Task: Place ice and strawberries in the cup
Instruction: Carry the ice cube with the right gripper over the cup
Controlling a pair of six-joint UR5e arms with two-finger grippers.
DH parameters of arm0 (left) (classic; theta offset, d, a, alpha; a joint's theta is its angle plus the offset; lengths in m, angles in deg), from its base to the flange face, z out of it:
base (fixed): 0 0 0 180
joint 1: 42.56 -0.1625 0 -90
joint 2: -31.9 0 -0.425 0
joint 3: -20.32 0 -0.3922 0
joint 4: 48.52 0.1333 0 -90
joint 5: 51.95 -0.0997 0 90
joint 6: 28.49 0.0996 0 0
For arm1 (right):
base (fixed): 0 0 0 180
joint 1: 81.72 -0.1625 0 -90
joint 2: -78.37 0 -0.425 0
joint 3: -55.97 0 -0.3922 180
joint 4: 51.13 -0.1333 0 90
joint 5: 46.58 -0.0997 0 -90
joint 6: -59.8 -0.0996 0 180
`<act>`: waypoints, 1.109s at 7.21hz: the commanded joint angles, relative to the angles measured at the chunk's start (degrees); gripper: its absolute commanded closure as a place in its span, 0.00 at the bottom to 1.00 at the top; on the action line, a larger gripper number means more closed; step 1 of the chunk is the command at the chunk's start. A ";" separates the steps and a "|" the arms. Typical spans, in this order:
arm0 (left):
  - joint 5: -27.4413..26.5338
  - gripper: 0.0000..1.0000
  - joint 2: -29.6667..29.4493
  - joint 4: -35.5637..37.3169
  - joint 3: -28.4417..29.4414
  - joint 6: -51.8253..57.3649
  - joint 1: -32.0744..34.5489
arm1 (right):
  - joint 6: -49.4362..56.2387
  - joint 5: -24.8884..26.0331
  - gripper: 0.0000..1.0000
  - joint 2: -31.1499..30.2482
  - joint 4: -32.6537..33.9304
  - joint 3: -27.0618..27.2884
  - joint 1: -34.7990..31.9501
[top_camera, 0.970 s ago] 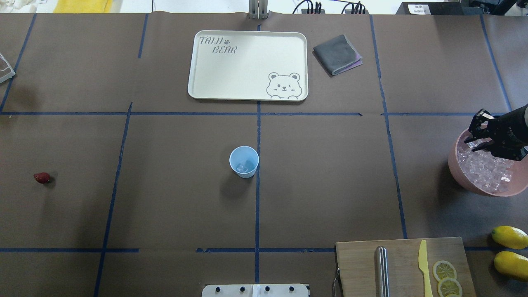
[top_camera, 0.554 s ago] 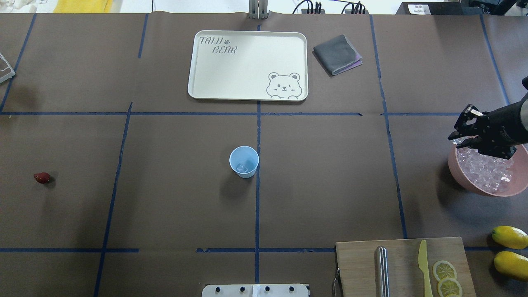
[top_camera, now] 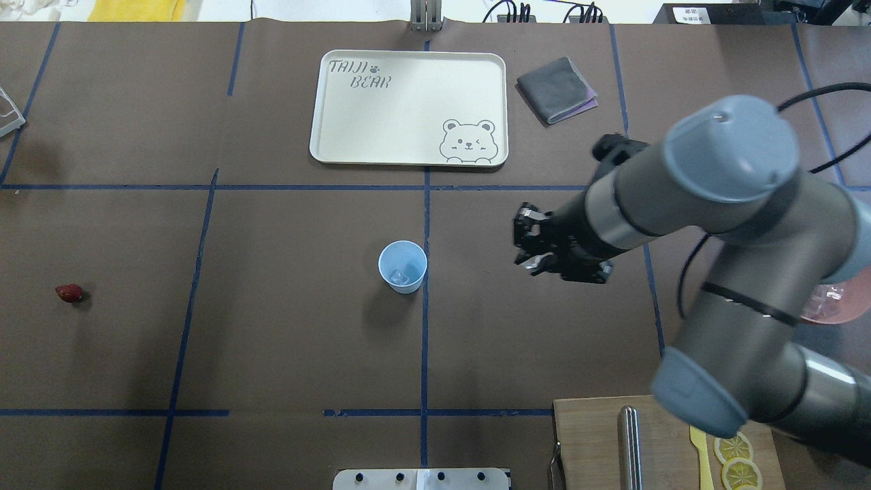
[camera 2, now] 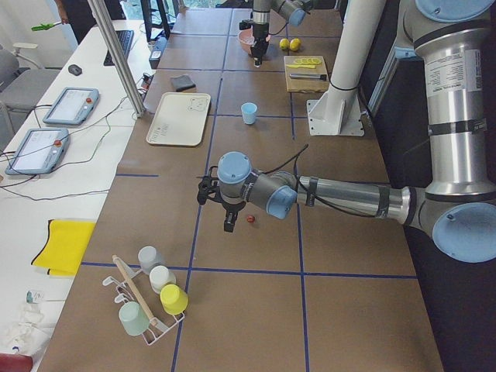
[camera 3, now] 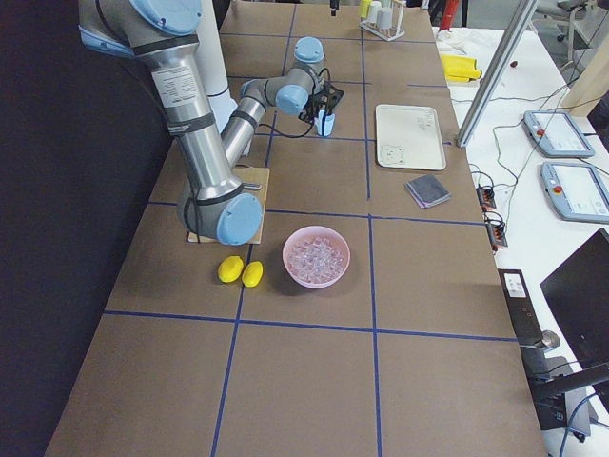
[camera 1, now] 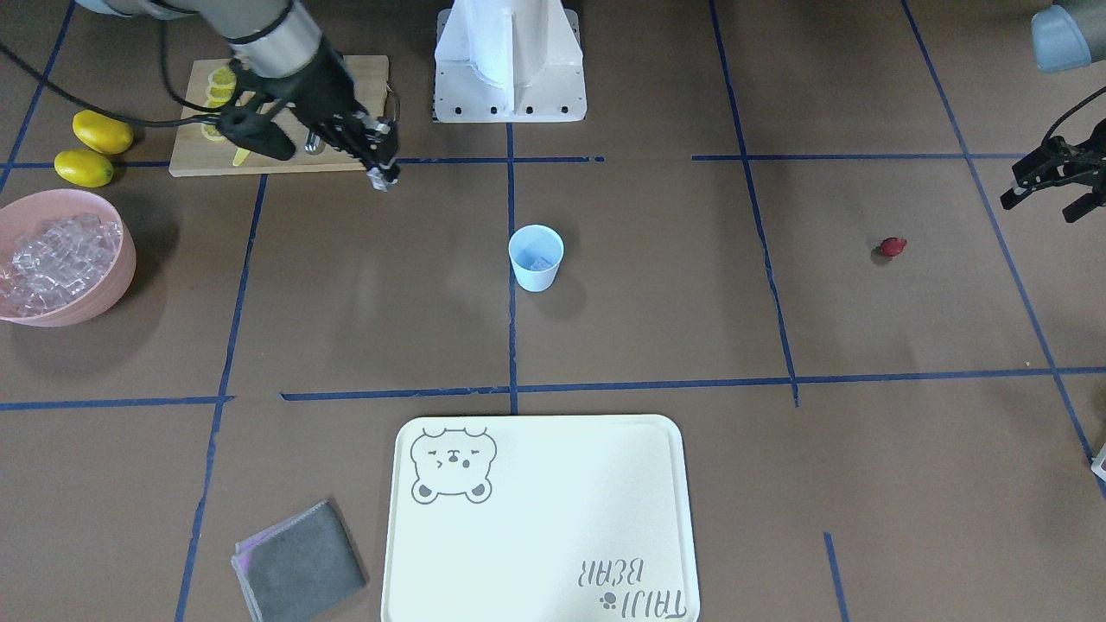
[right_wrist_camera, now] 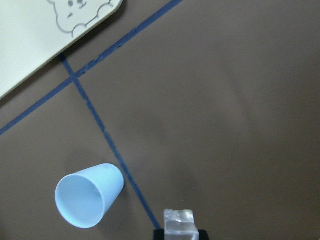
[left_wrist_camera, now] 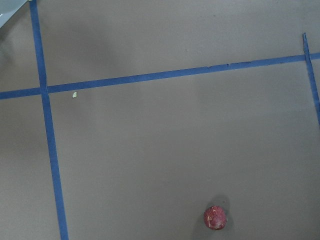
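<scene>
Brown paper-covered table (top_camera: 272, 340): seen overhead, right gripper (top_camera: 521, 249), clamped on a small clear ice cube (right_wrist_camera: 179, 222), hangs at three o'clock from the pale-blue tapered cup (top_camera: 403, 267); left gripper (camera 1: 1041, 206) seems apart.

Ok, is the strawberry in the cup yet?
No, the strawberry lies on the table, far to the left of the pale-blue cup in the overhead view.

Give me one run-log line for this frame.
right gripper: shut on ice cube, short of cup | left gripper: open, apart from strawberry | loose ice: in cup
</scene>
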State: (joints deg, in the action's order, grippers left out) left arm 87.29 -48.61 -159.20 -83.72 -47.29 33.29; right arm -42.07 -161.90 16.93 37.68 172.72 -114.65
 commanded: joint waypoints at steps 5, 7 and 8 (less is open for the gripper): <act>0.06 0.00 0.79 -0.05 -1.34 -0.09 0.00 | -2.81 5.63 0.98 17.14 -8.39 -24.82 4.98; 0.06 0.00 0.79 0.03 -1.43 -0.09 0.00 | -2.81 5.55 0.32 17.06 -8.39 -25.00 5.16; 0.06 0.00 0.79 -0.05 -1.43 0.00 0.00 | -2.81 5.54 0.17 17.06 -8.39 -25.00 5.16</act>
State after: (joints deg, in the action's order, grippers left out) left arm 87.35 -47.82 -159.20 -85.12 -47.36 33.26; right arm -44.85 -156.33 33.95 29.34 147.84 -109.54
